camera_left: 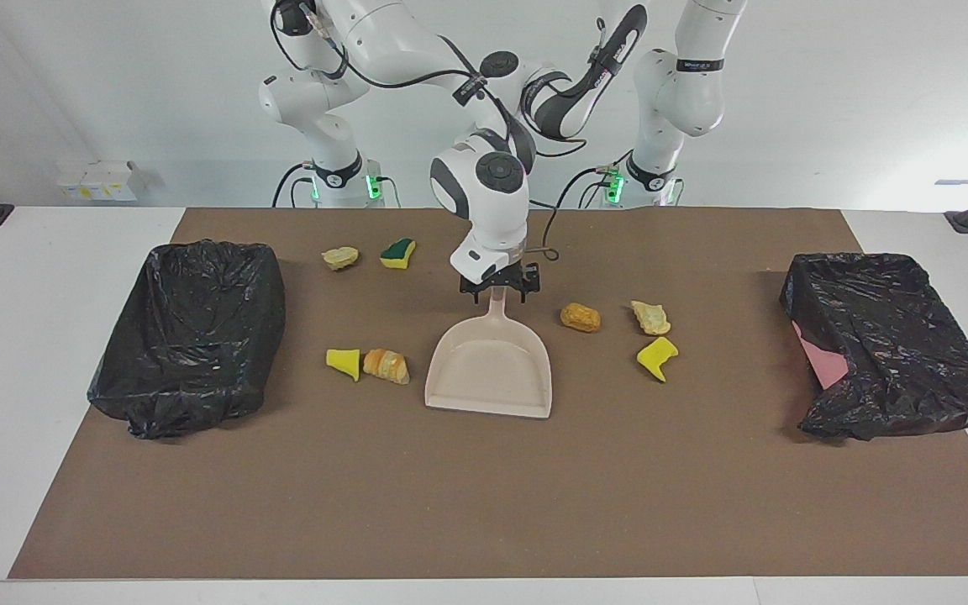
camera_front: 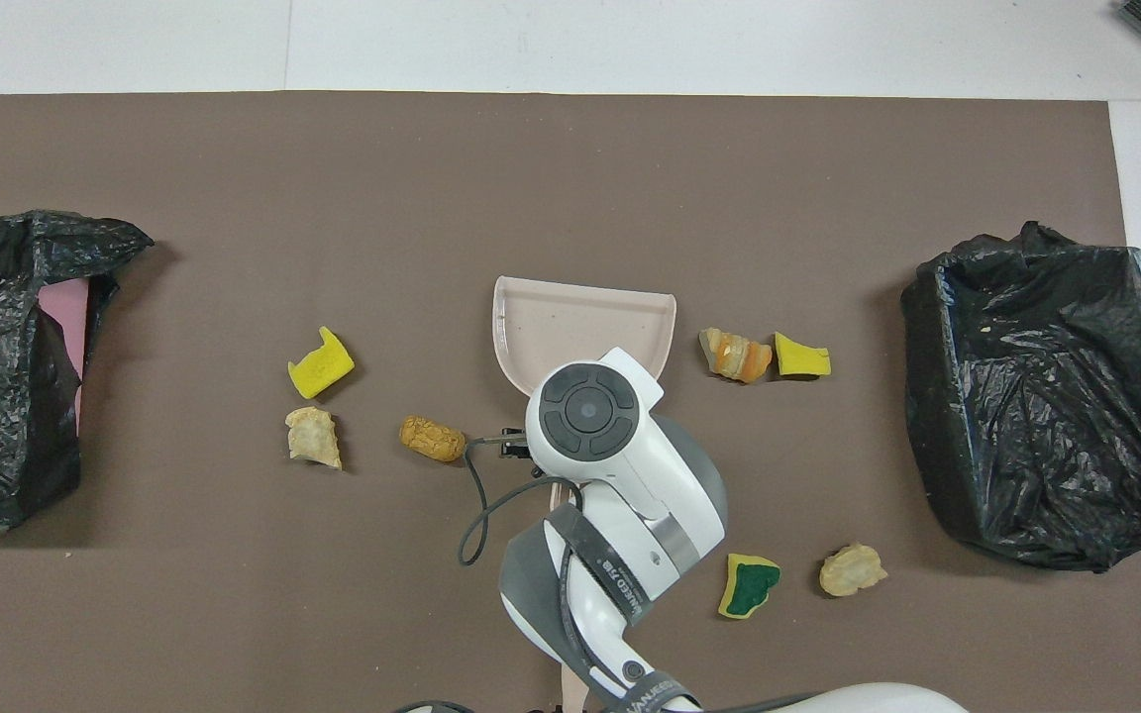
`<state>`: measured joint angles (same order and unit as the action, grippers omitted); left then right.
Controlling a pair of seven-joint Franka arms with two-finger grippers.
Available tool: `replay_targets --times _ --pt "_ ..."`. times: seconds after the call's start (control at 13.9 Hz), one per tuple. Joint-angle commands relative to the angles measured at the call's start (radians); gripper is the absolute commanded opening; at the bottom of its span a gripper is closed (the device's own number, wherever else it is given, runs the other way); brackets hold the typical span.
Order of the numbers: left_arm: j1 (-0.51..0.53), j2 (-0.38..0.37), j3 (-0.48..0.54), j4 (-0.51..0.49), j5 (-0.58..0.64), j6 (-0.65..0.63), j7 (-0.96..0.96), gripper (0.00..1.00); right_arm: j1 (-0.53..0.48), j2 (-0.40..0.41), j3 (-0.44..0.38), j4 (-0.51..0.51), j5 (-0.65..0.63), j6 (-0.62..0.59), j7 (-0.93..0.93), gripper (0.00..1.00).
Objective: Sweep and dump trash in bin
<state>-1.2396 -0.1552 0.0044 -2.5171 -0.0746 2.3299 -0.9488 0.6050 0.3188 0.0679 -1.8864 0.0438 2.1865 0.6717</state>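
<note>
Currently the right gripper (camera_left: 499, 294) is down at the handle of the beige dustpan (camera_left: 491, 374), its fingers apart, one on each side of the handle. The pan lies flat on the brown mat of the bench (camera_left: 484, 504), farther from the robots than the fingers.

None of the trash is in the pan. Toward the left arm's end from the fingers lie a brown bread lump (camera_left: 580, 317), then a pale tan lump (camera_left: 650, 317) and a yellow sponge piece (camera_left: 657, 357). Toward the right arm's end lie a croissant (camera_left: 386, 365) touching a yellow sponge wedge (camera_left: 343, 362), both beside the pan. Nearer the robots are a green-topped sponge (camera_left: 397, 252) and a small tan lump (camera_left: 340, 257).

A black-bagged bin (camera_left: 190, 336) stands at the right arm's end, another bin (camera_left: 896, 344) at the left arm's end, both well apart from the fingers.

The left gripper's fingers are partly open, and they most likely hold something.
</note>
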Motion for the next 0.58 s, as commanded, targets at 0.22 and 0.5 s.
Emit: replay_targets --times 0.22,0.5 --pt "0.100 -0.127 0.006 -0.060 -0.001 -0.110 0.010 0.00 -0.001 -0.021 -0.003 -0.020 0.010 0.009 0.017 0.26" --pt "0.236 -0.210 0.008 -0.134 0.006 -0.116 0.120 0.00 -0.001 -0.021 -0.005 -0.017 -0.016 0.007 -0.007 0.06"
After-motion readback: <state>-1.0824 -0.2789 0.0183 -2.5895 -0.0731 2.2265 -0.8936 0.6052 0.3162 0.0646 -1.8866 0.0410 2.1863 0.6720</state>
